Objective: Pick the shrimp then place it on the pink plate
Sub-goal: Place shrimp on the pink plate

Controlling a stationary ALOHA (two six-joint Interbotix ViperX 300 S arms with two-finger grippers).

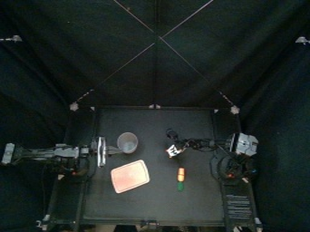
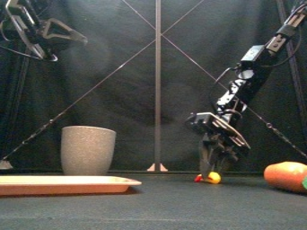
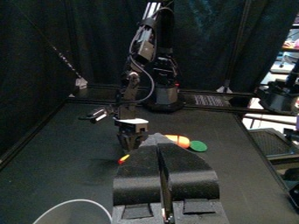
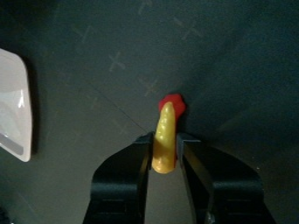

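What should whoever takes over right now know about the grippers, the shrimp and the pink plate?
Right gripper: down at the table, jaws closed on the shrimp, which looks not yet lifted.
Left gripper: shut, empty, raised at the table's left side.
Pink plate: empty, to the front left of the shrimp. The grey cup stands behind the plate and a carrot toy lies to its right.
Done: the grasp.
Left: lift, carry left over the plate, release.
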